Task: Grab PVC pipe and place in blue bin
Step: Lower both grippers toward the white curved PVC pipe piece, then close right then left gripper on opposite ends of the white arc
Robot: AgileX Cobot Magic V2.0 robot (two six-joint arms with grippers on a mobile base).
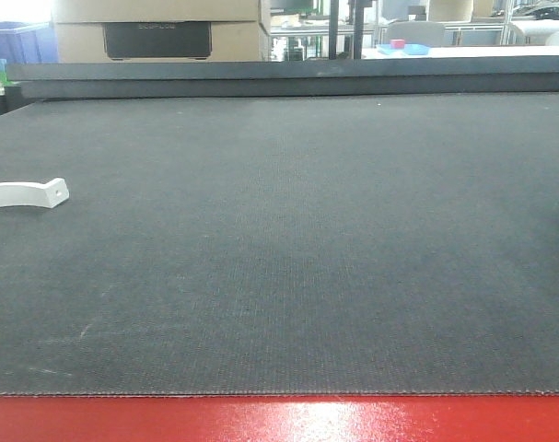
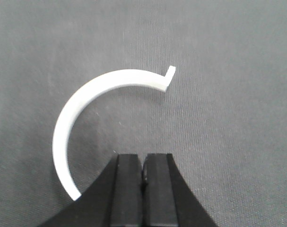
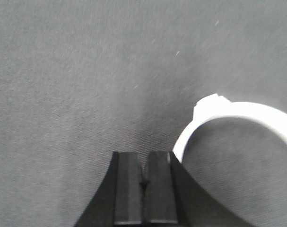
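The PVC pipe (image 1: 26,193) is a white curved piece lying flat on the grey mat at the far left edge of the front view. In the left wrist view the PVC pipe (image 2: 82,99) forms an open arc just ahead and left of my left gripper (image 2: 143,158), which is shut on nothing and hangs above the mat. My right gripper (image 3: 144,156) is also shut and empty. A white curved piece (image 3: 238,116) lies just to its right; I cannot tell whether it is the same pipe. Neither gripper shows in the front view. The blue bin is behind the table, at the far left of the front view.
The grey mat (image 1: 288,239) covers the table, with a red strip (image 1: 279,419) along the near edge. A raised dark rail (image 1: 288,78) runs across the far side. Behind it stand cardboard boxes (image 1: 159,28) and a blue crate (image 1: 17,41).
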